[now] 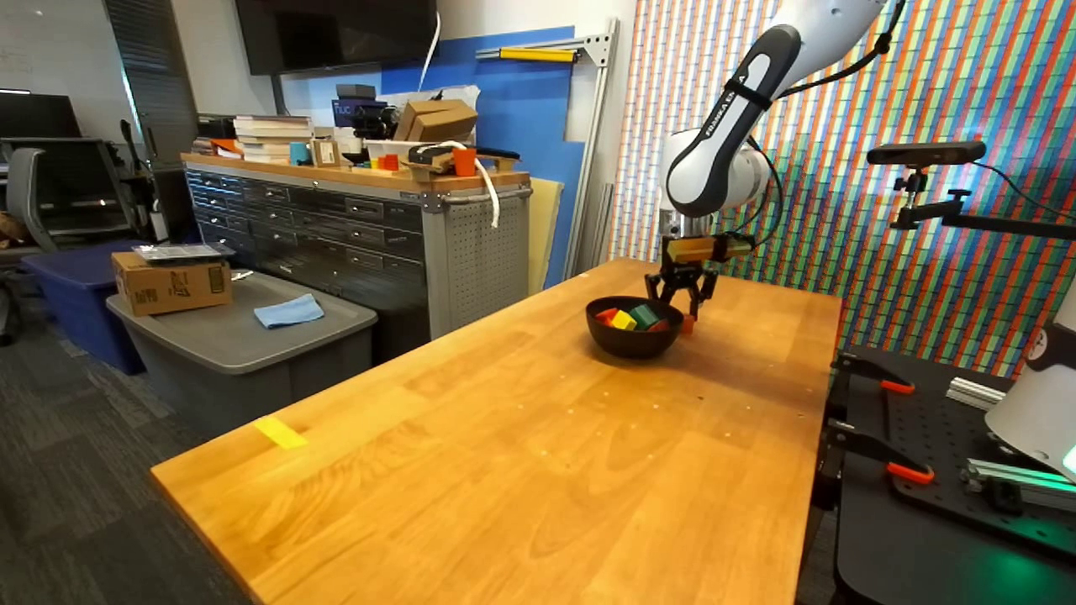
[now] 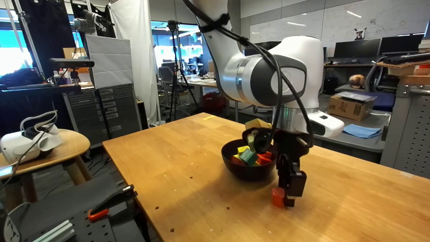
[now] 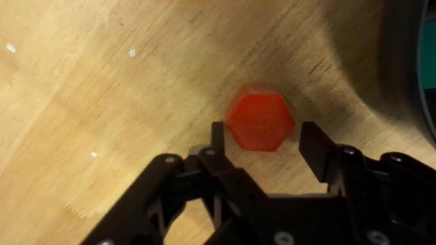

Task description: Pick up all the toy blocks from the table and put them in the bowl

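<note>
Red block [image 3: 260, 123] between gripper [image 3: 262, 136] tips, nearer finger [image 3: 218, 135] farther from bowl [image 2: 247, 173]; jaws part-spread, holding nothing; finger contact unclear.

In an exterior view, reads "FRANKA EMIKA", partly under a strap [image 1: 747, 92], on the arm [image 1: 721, 116] above the claw [image 1: 680, 304]; reads "nuc" on a blue box [image 1: 343, 114] well apart from the claw.
</note>
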{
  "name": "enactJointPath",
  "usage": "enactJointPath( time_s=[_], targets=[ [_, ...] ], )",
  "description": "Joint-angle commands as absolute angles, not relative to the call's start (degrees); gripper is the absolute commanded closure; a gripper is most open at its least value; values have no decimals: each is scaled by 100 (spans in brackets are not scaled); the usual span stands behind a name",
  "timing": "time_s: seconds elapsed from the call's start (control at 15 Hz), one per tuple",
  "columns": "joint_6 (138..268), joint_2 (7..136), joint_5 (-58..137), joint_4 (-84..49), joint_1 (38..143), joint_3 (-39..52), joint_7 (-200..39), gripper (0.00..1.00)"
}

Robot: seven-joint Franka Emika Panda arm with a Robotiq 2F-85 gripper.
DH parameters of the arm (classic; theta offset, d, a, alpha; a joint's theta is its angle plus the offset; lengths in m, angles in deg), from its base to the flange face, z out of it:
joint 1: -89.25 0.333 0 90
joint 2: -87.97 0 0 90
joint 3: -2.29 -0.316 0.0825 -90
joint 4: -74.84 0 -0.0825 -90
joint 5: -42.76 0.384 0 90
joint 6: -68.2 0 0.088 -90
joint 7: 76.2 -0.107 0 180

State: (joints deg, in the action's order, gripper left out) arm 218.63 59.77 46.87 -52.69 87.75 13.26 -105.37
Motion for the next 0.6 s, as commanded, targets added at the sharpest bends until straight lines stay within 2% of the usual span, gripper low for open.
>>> enactJointPath(
  time_s=[0.0, 0.13, 0.53],
  targets=[
    [21894, 5751, 4904, -5135, 8775, 1364, -10586, 72],
    [21852, 5756, 5010, -5116, 8752, 1351, -10585, 83],
    [22296, 6827, 4467, -5689, 9218, 1712, -10746, 84]
  ],
)
